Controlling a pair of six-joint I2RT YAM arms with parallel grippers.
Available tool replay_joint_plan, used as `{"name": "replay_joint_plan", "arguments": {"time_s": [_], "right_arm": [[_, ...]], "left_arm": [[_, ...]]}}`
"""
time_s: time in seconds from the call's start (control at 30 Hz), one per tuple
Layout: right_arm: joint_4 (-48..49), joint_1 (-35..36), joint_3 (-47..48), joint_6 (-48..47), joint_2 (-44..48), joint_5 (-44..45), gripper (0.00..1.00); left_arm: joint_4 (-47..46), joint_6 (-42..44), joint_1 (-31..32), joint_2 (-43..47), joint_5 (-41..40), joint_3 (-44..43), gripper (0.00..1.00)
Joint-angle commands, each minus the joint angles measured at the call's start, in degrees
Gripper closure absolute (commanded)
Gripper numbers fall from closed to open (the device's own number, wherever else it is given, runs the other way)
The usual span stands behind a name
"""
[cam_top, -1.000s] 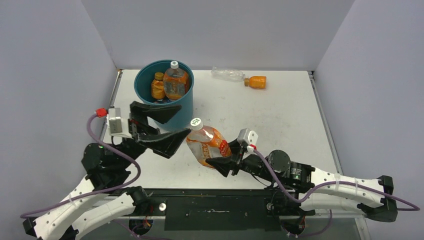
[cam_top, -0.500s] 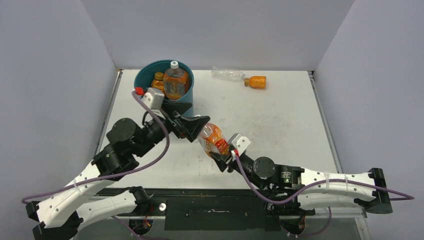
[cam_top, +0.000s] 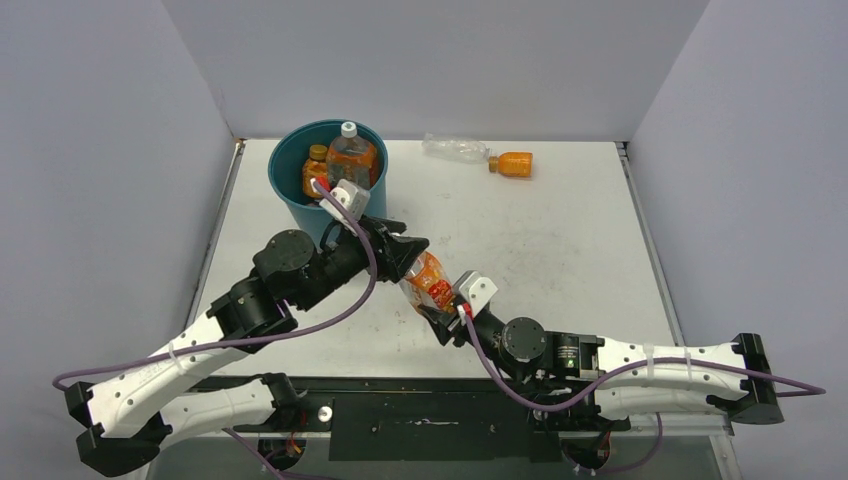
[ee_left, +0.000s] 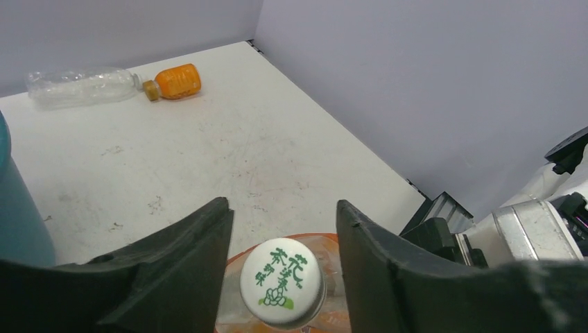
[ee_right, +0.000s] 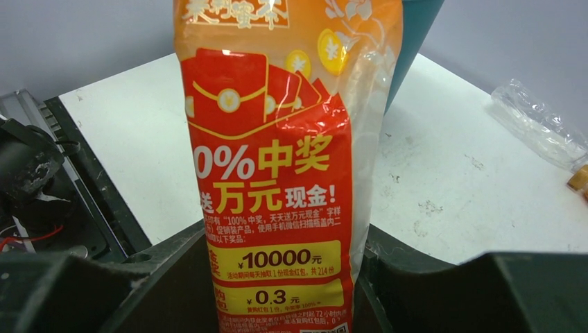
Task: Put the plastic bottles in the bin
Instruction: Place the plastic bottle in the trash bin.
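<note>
One orange-labelled bottle sits between the pincers: left pincer open around its neck, right pincer clamped at base.

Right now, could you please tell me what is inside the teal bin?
The bin holds a white-capped bottle with an orange label and a smaller orange bottle. Whatever lies beneath them is covered.
</note>
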State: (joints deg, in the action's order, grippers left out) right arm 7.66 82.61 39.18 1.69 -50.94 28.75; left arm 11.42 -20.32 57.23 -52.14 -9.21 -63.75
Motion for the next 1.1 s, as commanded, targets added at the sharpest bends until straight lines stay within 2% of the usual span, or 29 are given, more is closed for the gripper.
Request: {"name": "replay_joint_plan", "arguments": {"time_s": [0.0, 0.1, 0.23, 0.3, 0.37, 0.43, 0.5, 0.53, 0.6, 0.67, 0.77, 0.8, 0.87, 0.93, 0.97, 1.0, 1.07], "right_arm": [[4.2, 0.5, -0.3, -0.5, 1.1, 1.9, 0.95], [4.4, 0.6, -0.5, -0.3, 1.3, 1.9, 0.95], [4.5, 0.6, -0.4, -0.3, 1.3, 2.0, 0.95], [4.6, 0.6, -0.4, -0.3, 1.4, 2.0, 0.95], [4.7, 0.6, -0.4, -0.1, 1.4, 2.0, 0.95], [4.9, 0.8, -0.3, -0.1, 1.4, 2.2, 0.95], [5.2, 0.9, -0.4, -0.2, 1.4, 2.5, 0.95], [5.3, 0.9, -0.5, -0.2, 1.4, 2.5, 0.95], [5.6, 0.9, -0.5, -0.3, 1.5, 2.7, 0.95], [5.9, 1.0, -0.6, -0.4, 1.5, 2.8, 0.95], [6.3, 1.1, -0.7, -0.2, 1.5, 3.1, 0.95], [6.4, 1.1, -0.8, -0.1, 1.6, 3.0, 0.95], [6.4, 1.3, -0.9, 0.1, 1.5, 3.0, 0.95], [6.3, 1.4, -0.9, 0.7, 1.5, 3.1, 0.94], [6.0, 1.4, -0.7, 1.2, 1.5, 3.1, 0.85], [5.5, 1.4, -0.5, 1.9, 1.6, 2.9, 0.62], [3.5, 1.4, 0.9, 4.3, 1.3, 2.6, 0.08]], "left_arm": [[-2.5, -0.1, 0.1, 2.2, -1.3, -0.8, 0.41], [-3.7, -0.3, 0.1, 3.2, -1.7, -0.1, 0.38], [-4.1, -0.4, 0.1, 3.5, -2.1, 0.3, 0.53], [-4.3, -0.5, 0.1, 3.3, -1.3, 0.6, 0.65], [-4.6, -0.6, 0.1, 3.0, 0.0, 0.8, 0.69], [-4.3, -1.0, 0.1, 2.6, 0.6, 0.6, 0.62], [-3.7, -1.2, 0.1, 2.1, 0.8, 0.3, 0.44], [-3.5, -1.3, 0.1, 2.0, 0.9, 0.2, 0.39], [-3.5, -1.3, 0.1, 1.9, 0.9, 0.3, 0.38], [-3.6, -1.4, 0.1, 2.0, 1.0, 0.5, 0.47], [-4.0, -1.4, 0.1, 2.3, 0.9, 0.9, 0.70], [-4.1, -1.4, 0.1, 2.3, 0.9, 1.0, 0.77], [-4.2, -1.3, 0.1, 2.4, 1.0, 1.2, 1.00], [-4.3, -1.3, 0.1, 2.4, 1.2, 1.3, 1.00], [-4.2, -1.2, 0.1, 2.3, 1.2, 1.2, 1.00], [-4.0, -1.2, 0.1, 2.3, 0.6, 1.1, 1.00], [-3.5, -0.3, 0.1, 2.6, -1.2, 0.7, 1.00]]}}
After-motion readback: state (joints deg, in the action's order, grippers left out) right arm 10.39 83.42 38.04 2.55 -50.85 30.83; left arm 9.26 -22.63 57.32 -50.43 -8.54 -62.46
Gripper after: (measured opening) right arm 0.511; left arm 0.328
